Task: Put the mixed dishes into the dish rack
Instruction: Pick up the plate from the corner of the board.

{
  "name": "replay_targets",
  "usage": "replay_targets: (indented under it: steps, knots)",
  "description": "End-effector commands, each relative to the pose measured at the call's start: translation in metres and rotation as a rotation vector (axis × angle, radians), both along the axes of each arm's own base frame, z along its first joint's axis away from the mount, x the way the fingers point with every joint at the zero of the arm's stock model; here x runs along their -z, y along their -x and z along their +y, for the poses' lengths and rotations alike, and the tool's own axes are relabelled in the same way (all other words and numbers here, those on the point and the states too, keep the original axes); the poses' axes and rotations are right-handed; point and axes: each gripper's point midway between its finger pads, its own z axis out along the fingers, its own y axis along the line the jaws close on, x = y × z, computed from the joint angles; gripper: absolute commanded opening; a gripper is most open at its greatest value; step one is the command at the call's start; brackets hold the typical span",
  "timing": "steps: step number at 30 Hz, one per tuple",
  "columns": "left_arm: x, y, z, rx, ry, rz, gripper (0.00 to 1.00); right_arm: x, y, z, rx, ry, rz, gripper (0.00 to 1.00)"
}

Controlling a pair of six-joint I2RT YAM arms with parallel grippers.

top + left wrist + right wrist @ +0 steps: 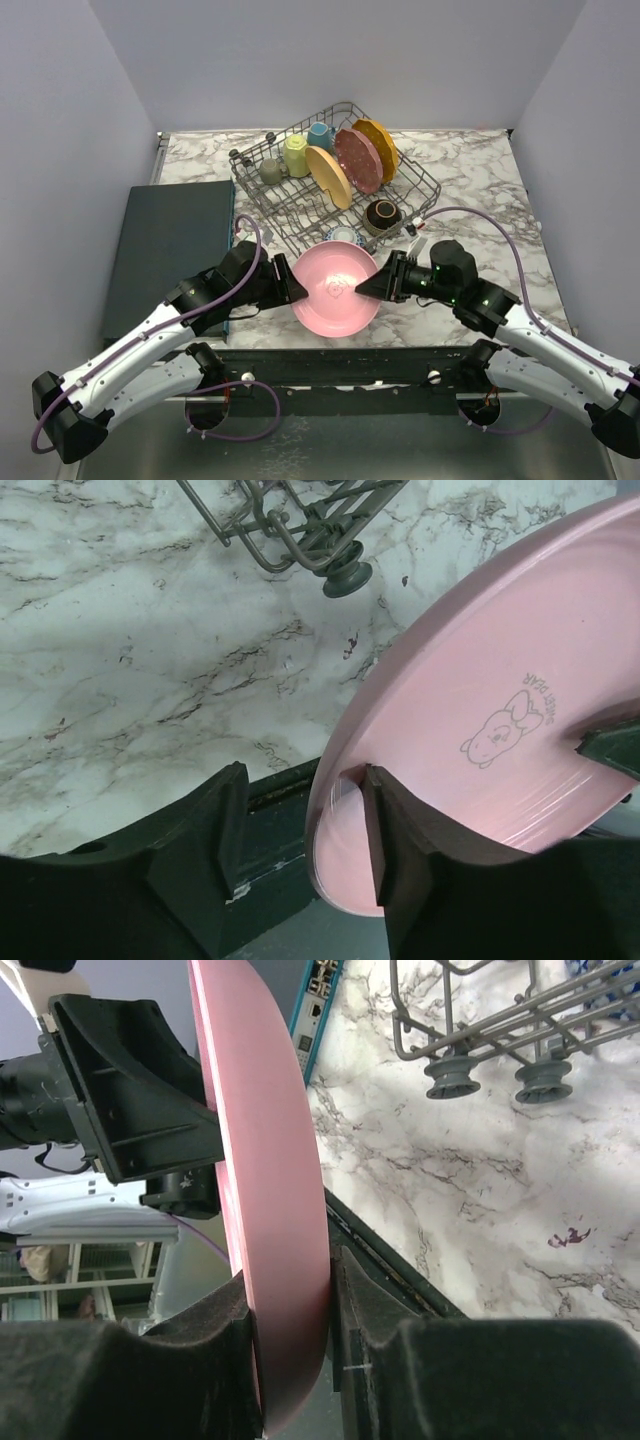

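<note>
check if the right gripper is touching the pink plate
Touching. The right wrist view shows the pink plate with its rim pinched between the two fingers of the right gripper, no gap on either side.

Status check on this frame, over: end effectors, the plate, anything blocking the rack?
Right end effector shut on pink plate rim. Left end effector open, straddling opposite rim. Plate short of dish rack. Rack's near corner holds brown bowl.
</note>
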Motion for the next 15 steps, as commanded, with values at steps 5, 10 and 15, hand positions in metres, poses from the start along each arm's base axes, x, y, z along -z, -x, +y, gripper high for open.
replay_targets:
  steps: [5, 10, 15]
  knots:
    - [-0.018, -0.01, 0.005, -0.019, -0.03, -0.067, 0.63, -0.021, -0.016, -0.003, 0.052, 0.038, -0.089, 0.0]
    - [-0.029, -0.015, 0.011, -0.04, -0.04, -0.101, 0.68, -0.018, -0.021, -0.008, 0.08, 0.079, -0.101, 0.0]
    - [-0.04, -0.016, 0.012, -0.045, -0.027, -0.128, 0.72, -0.015, -0.031, -0.013, 0.116, 0.146, -0.111, 0.0]
